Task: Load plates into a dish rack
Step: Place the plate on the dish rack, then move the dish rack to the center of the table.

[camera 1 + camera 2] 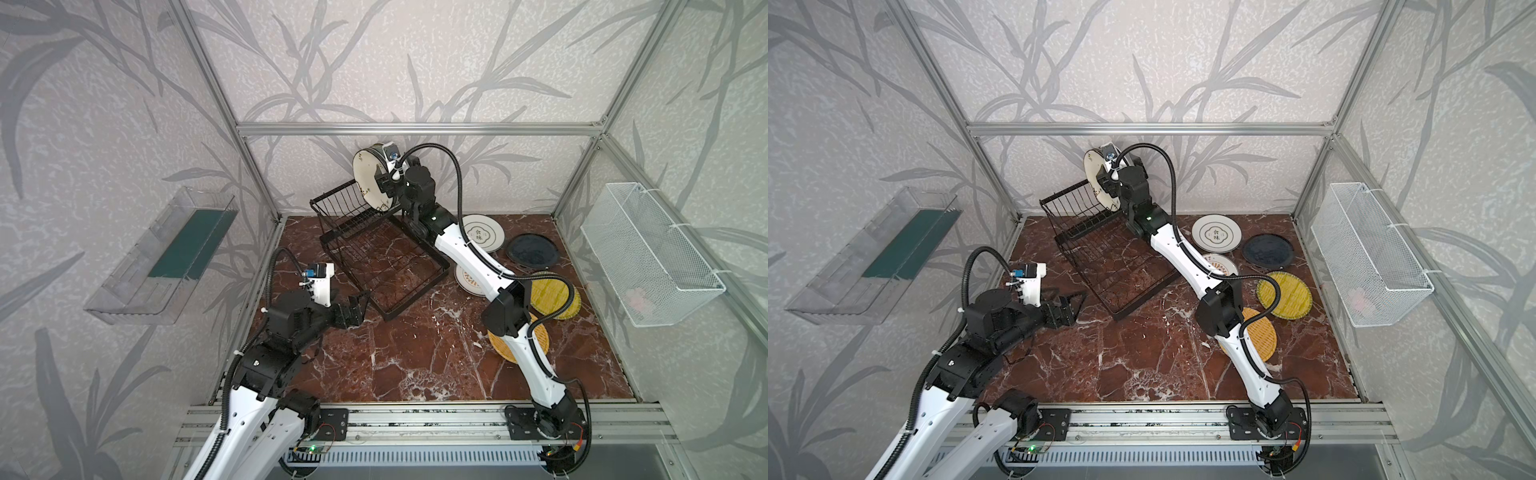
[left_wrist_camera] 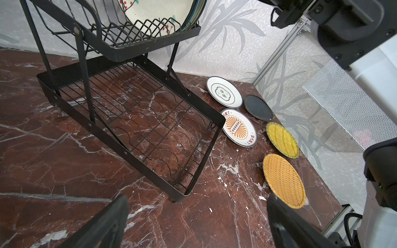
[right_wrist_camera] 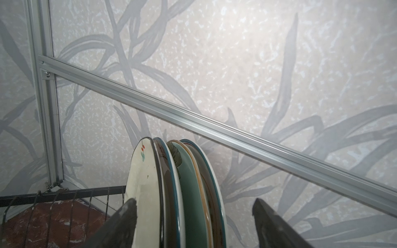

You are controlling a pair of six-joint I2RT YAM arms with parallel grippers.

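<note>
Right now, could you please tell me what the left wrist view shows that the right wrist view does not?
Only left wrist: the lower grid tray; five plates flat on the table: lettered white plate, dark plate, sunburst plate, two woven discs. Only right wrist: a pale green plate edge-on, straddled by the open right gripper. Both: the cream floral plate standing in the upper basket.

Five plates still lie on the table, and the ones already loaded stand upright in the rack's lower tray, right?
Not quite. The loaded plates stand upright in the rack's raised upper basket, while its lower tray holds none; the left wrist view shows this. The rest is right.
</note>
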